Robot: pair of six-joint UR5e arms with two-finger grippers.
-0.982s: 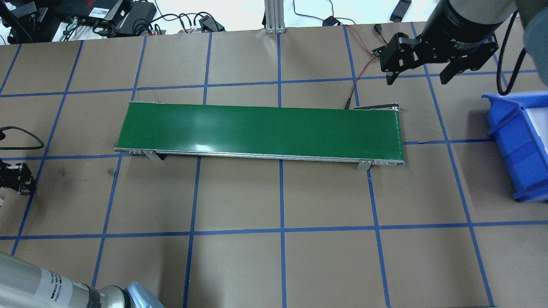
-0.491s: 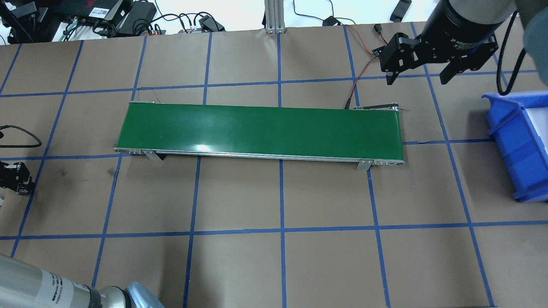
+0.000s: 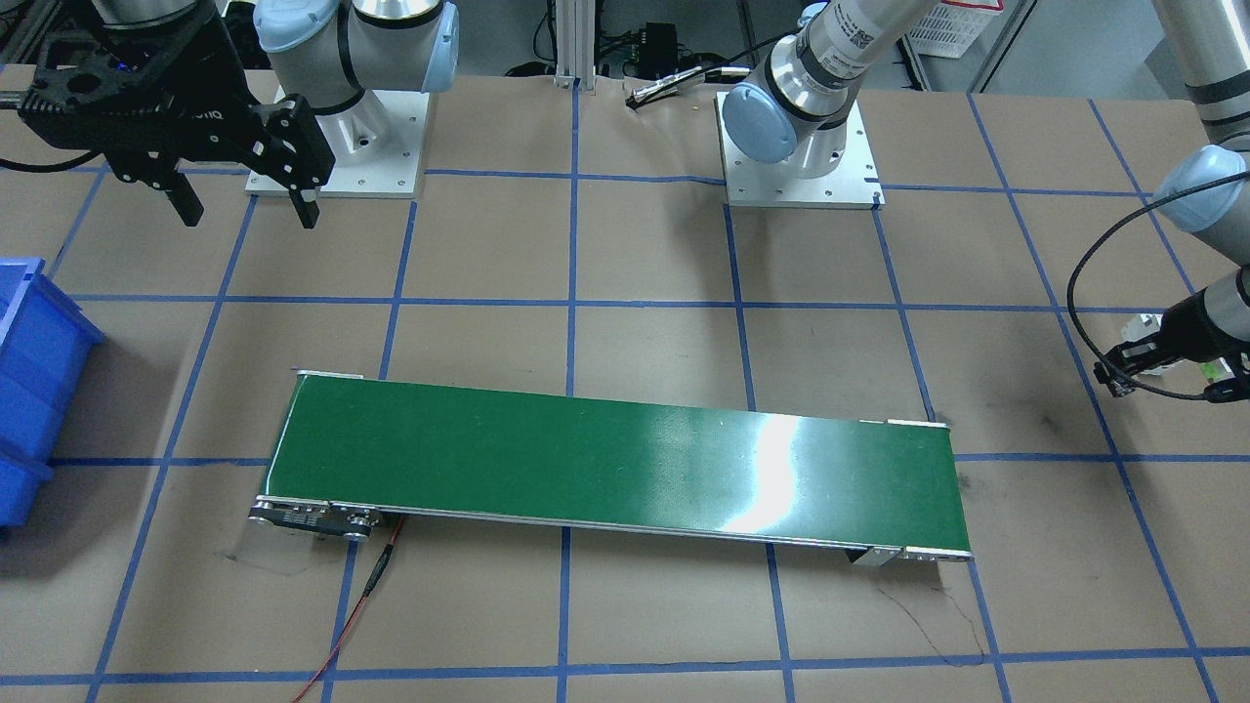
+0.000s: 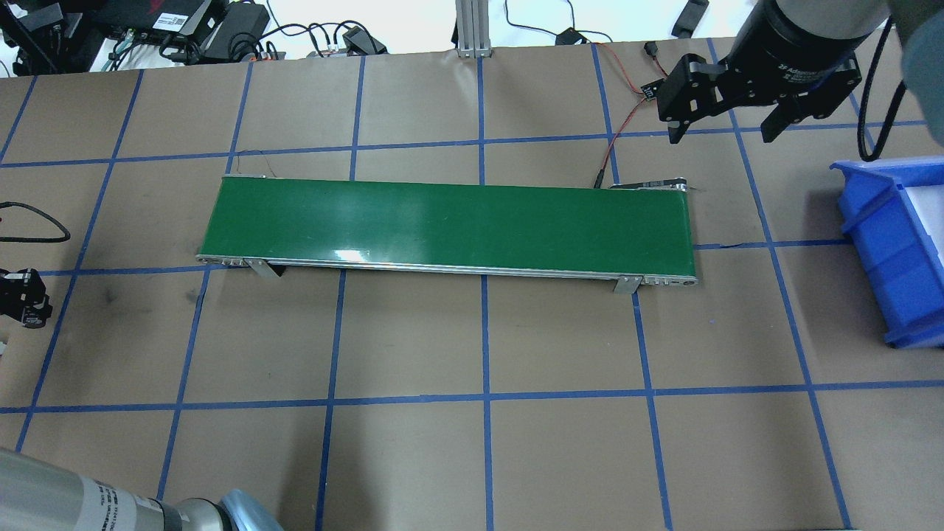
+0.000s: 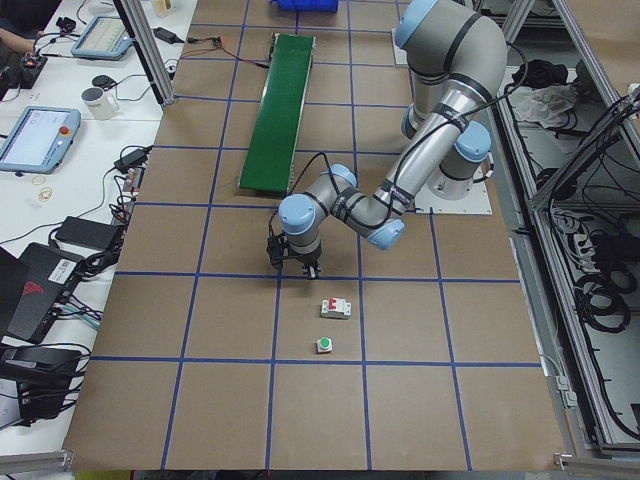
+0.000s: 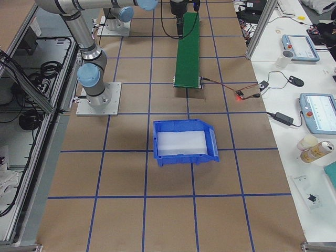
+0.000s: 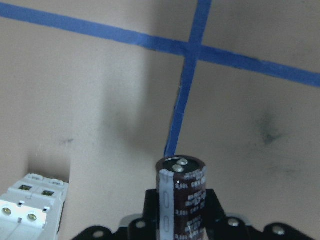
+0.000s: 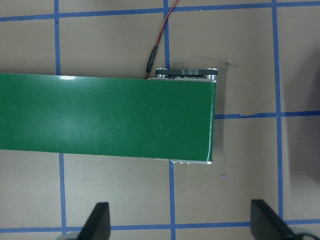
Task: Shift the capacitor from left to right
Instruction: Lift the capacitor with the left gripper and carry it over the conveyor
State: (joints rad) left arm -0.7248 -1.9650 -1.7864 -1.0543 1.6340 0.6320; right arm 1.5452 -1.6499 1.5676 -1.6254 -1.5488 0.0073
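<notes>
The capacitor [image 7: 183, 192] is dark brown-black with a pale silvery stripe, and it stands upright in my left gripper [image 7: 181, 215], which is shut on it just above the brown table. That gripper sits at the table's left end in the overhead view [image 4: 22, 299], well left of the green conveyor belt [image 4: 450, 225]. It also shows in the front view [image 3: 1123, 369]. My right gripper [image 4: 726, 131] is open and empty. It hovers beyond the belt's right end, with the belt's end [image 8: 150, 120] below it.
A white circuit breaker [image 7: 30, 207] with a red lever [image 5: 336, 308] lies close beside the left gripper. A green-capped push button [image 5: 325, 345] lies a little further out. A blue bin [image 4: 896, 251] stands at the table's right end. A red wire [image 4: 619, 125] runs behind the belt.
My left gripper has shifted slightly left and toward the far side in the overhead view. My right gripper has barely moved.
</notes>
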